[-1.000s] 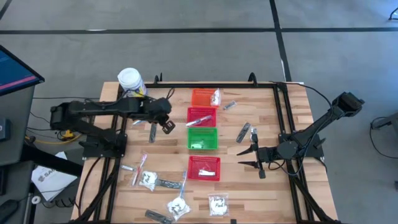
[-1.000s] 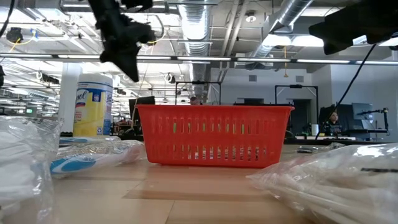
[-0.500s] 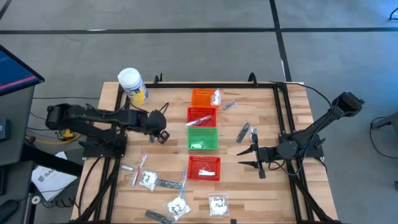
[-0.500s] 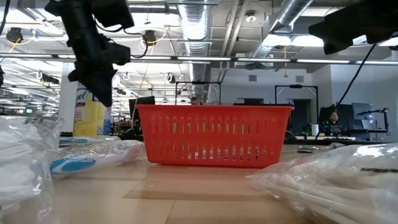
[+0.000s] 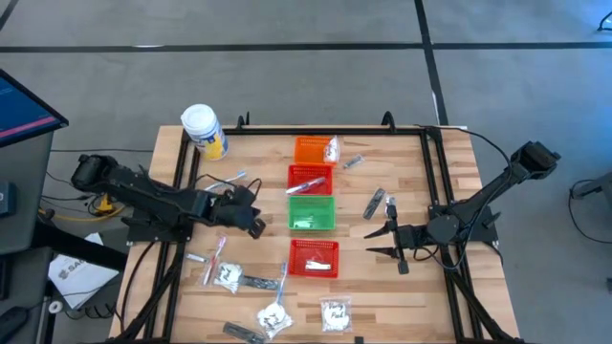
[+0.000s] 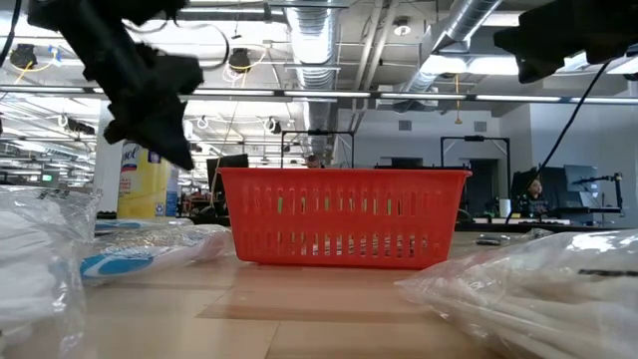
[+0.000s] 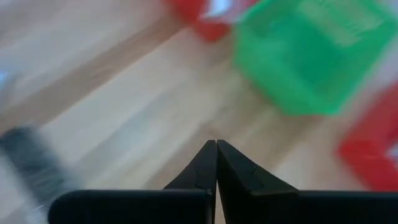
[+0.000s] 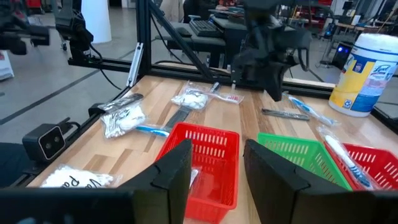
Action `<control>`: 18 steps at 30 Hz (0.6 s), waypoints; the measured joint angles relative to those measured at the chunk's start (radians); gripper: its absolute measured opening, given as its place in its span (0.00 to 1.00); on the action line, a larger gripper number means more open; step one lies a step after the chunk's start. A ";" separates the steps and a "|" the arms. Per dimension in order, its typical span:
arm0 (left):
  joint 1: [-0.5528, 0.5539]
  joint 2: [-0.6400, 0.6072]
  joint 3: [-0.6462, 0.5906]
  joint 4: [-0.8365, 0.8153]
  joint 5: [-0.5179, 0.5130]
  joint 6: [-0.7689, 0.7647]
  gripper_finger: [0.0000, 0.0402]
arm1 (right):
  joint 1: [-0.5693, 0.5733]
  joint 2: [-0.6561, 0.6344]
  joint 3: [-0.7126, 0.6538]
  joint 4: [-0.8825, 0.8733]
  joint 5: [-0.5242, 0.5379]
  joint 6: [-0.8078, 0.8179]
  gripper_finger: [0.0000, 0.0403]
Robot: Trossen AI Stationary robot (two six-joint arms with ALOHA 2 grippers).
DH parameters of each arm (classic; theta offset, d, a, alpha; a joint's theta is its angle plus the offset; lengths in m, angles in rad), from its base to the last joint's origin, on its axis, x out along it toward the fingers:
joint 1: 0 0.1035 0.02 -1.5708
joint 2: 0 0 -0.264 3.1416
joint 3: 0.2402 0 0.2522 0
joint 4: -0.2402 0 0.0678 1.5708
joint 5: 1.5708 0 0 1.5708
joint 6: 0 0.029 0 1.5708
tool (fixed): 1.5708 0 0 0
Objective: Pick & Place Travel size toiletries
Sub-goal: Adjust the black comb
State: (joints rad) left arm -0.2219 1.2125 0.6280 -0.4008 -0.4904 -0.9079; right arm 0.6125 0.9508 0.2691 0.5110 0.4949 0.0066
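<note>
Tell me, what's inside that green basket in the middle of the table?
The green basket holds at least one pale, slim item, seen from above. What kind it is cannot be told. In the right wrist view its mesh wall hides the inside, so anything lying lower stays unseen.

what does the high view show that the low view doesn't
Only the high view shows the orange basket and the green basket. Only the low view shows the room's ceiling pipes. Both share the right hand, the left hand, shut, the white jar and the nearest red basket.
</note>
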 joint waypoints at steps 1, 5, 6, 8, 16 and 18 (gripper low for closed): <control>-0.018 0.000 -0.003 0.033 0.000 0.008 0.00 | 0.000 0.000 0.000 0.000 0.000 0.008 0.34; -0.082 0.000 -0.004 0.140 -0.001 0.039 0.00 | 0.000 0.000 0.000 -0.001 0.000 0.015 0.35; -0.098 0.000 -0.004 0.164 -0.001 0.047 0.00 | 0.000 0.000 0.000 -0.001 0.000 0.019 0.34; -0.126 0.000 -0.004 0.208 0.019 0.062 0.00 | 0.000 0.000 0.000 -0.001 0.000 0.020 0.34; -0.234 0.000 -0.004 0.250 0.062 0.064 0.00 | 0.000 0.000 0.000 -0.001 0.000 0.020 0.34; -0.257 0.000 -0.004 0.250 0.062 0.063 0.00 | 0.000 0.000 0.000 -0.001 0.000 0.020 0.34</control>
State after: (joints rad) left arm -0.4785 1.2125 0.6243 -0.1509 -0.4288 -0.8448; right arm 0.6125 0.9508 0.2691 0.5098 0.4946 0.0269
